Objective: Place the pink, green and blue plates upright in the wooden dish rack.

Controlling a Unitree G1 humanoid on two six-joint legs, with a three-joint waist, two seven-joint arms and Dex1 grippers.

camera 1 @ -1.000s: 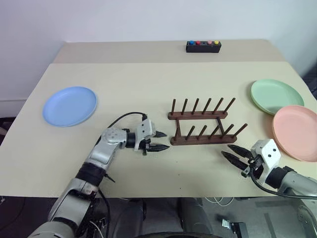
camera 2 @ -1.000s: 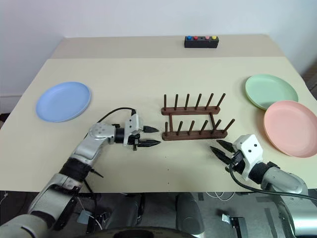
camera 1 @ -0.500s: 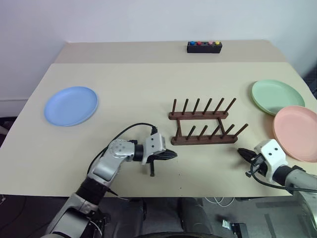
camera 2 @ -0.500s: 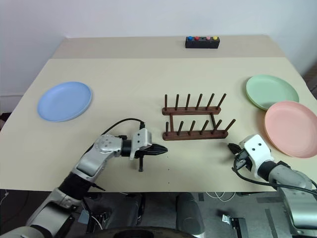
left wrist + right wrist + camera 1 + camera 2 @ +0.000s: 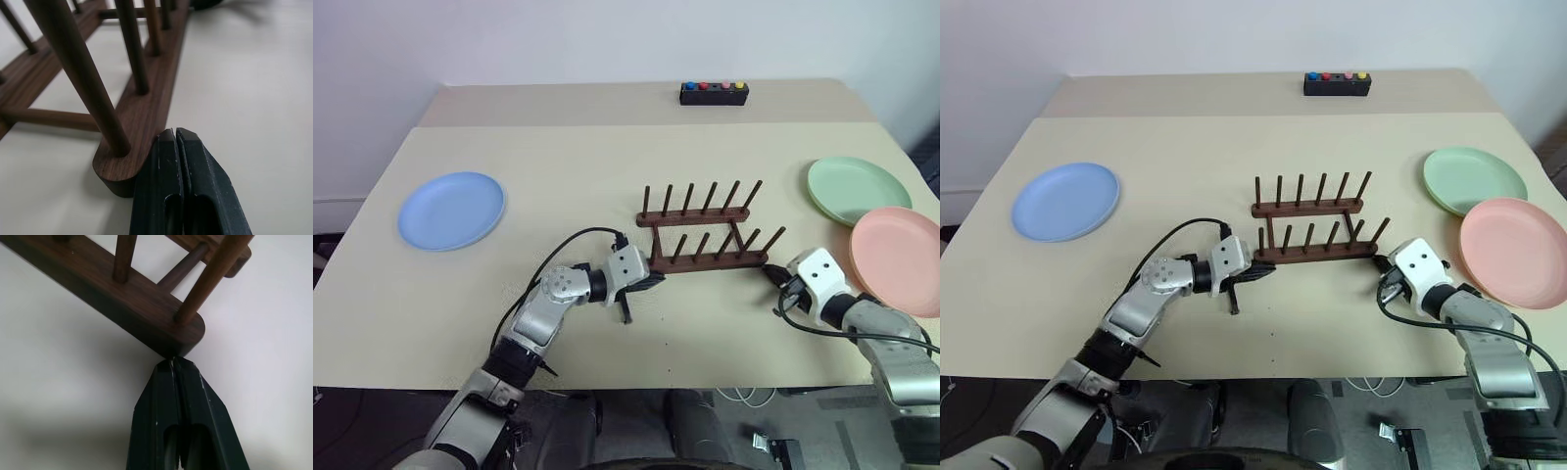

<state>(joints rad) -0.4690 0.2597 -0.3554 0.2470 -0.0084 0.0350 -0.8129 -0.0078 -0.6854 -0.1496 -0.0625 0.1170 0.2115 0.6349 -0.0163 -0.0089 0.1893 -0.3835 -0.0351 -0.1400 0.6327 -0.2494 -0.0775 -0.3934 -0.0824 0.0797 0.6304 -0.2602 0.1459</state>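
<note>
So we're on rack positioning, no plate loaded yet. Left gripper (image 5: 177, 139) and right gripper (image 5: 173, 363), jaws clenched empty, press the near rail ends of the wooden dish rack (image 5: 700, 235) mid-counter. Next: grab a plate, maybe the pink plate (image 5: 901, 259); green plate (image 5: 857, 189) and blue plate (image 5: 450, 209) sit farther out.

Bare table (image 5: 578, 166) lies between rack (image 5: 702, 240) and plates.

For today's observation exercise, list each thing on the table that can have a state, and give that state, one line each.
Dark brown wooden dish rack: standing, no plates in it.
Round blue plate: lying flat.
Round green plate: lying flat.
Round pink plate: lying flat.
Left gripper: shut, at one end of the rack's near rail.
Right gripper: shut, at its other end.
</note>
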